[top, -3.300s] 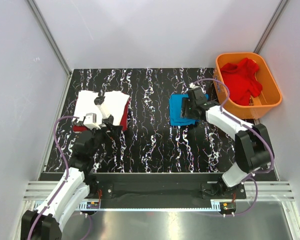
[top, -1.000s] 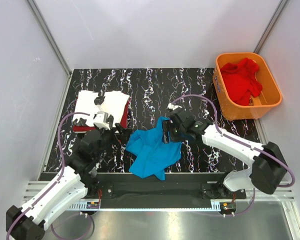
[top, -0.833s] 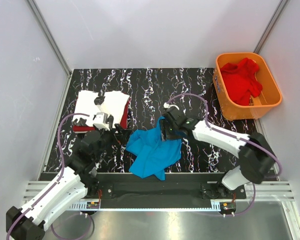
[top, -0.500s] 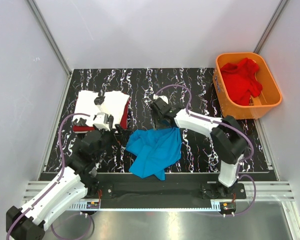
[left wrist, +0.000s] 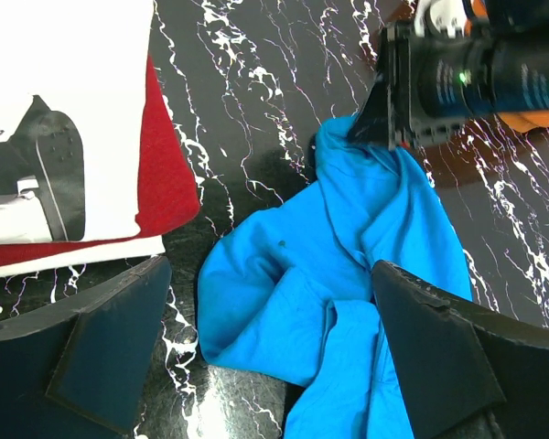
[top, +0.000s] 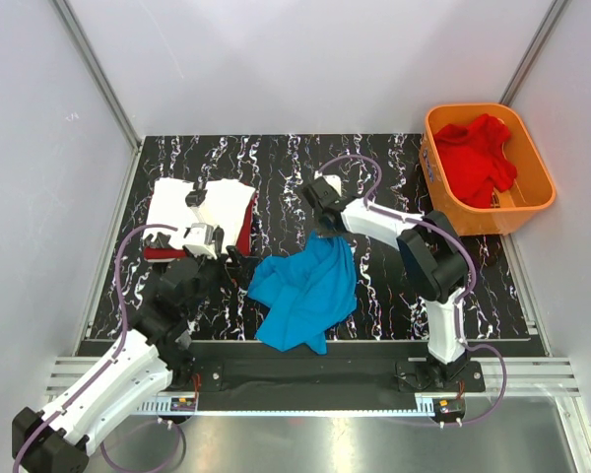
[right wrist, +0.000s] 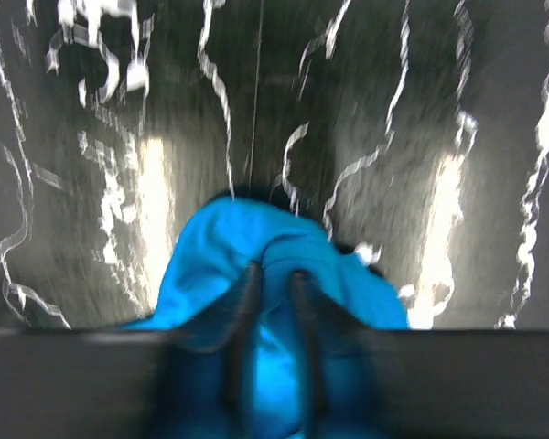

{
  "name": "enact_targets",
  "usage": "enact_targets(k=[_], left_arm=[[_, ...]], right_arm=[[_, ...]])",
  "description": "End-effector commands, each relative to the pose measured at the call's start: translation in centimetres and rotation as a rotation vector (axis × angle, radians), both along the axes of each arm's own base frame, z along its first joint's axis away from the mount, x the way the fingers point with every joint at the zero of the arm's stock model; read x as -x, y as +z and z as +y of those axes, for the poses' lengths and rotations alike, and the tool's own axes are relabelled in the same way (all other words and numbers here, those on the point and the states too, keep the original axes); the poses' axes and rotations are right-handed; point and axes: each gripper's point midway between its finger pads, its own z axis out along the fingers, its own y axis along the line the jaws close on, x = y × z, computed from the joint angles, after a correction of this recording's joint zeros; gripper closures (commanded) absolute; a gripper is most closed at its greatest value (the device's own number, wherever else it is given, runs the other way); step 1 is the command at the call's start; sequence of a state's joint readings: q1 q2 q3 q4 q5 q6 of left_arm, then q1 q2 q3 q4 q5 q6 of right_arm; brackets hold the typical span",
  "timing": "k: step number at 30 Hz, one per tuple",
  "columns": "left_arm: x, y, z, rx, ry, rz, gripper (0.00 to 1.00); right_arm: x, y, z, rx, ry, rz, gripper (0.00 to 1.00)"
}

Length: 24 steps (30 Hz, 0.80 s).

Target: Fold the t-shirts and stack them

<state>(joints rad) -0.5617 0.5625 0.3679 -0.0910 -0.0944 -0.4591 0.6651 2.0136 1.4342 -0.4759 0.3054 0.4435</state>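
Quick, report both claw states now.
Left claw: open, holding nothing.
Right claw: closed on the blue shirt.

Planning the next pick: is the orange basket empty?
No, a red t-shirt lies bunched inside the basket in the top view.

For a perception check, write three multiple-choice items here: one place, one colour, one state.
1. The bright red t-shirt lies: A) in the orange basket; B) on a shelf; C) on a hanger.
2. The right end effector grips cloth coloured: A) white; B) blue; C) green.
3. The left end effector is: A) open; B) shut on cloth; C) unseen.
1 A, red cloth lies inside the basket; 2 B, the blue t-shirt is pinched in it; 3 A, its jaws stand wide apart.
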Motion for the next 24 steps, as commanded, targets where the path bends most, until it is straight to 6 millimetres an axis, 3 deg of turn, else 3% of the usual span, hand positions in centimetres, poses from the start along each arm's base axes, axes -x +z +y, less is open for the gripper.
enact_targets(k=[1,2,6,7,9,10,12,13,14,16,19,24], left_arm=[[-0.4,1.0,-0.1,0.001,0.001,-0.043,0.01],[-0.5,1.2,-0.2,0.003,-0.001,-0.045,0.01],[-0.6,1.5,-0.9,0.013,-0.029,-0.045,0.01],[-0.7,1.5,-1.3,0.012,-0.045,-0.035,0.01],[-1.0,1.9,-1.7,0.021,-0.055,-0.038,0.01],[-1.1,2.5,-2.0,0.030,-0.063,-0.043,0.01],[-1.3,2.6,-2.4,0.030,-0.073,-0.032,0.01],[-1.6,4.0,-2.7,0.049,-0.079,-0.062,0.01],[-1.8,4.3,-2.9,0.051,-0.082,-0.064,0.01],[-1.8,5.0,-3.2,0.056,-0.095,-0.075,0.01],[-2.0,5.8,-4.0,0.068,-0.114,-0.087,0.01],[-1.4,4.8,-6.5,0.080,-0.187,-0.056,0.02]], right_arm=[[-3.1,2.5,-0.2,-0.002,-0.043,-0.100,0.85],[-3.3,3.0,-0.2,-0.002,-0.042,-0.108,1.00],[-3.0,8.3,-0.3,-0.058,-0.021,-0.172,1.00],[-2.5,11.7,0.0,-0.114,0.008,-0.218,1.00],[-1.7,15.9,0.4,-0.187,0.045,-0.263,1.00],[-0.4,19.8,1.0,-0.271,0.101,-0.301,1.00],[1.2,24.7,1.5,-0.363,0.165,-0.340,1.00],[2.8,28.0,1.6,-0.430,0.210,-0.372,1.00],[3.7,29.3,1.1,-0.443,0.221,-0.371,1.00],[5.5,34.0,0.3,-0.508,0.247,-0.433,1.00],[7.1,36.7,-1.4,-0.583,0.267,-0.447,1.00],[7.4,36.2,-2.9,-0.587,0.256,-0.421,1.00]])
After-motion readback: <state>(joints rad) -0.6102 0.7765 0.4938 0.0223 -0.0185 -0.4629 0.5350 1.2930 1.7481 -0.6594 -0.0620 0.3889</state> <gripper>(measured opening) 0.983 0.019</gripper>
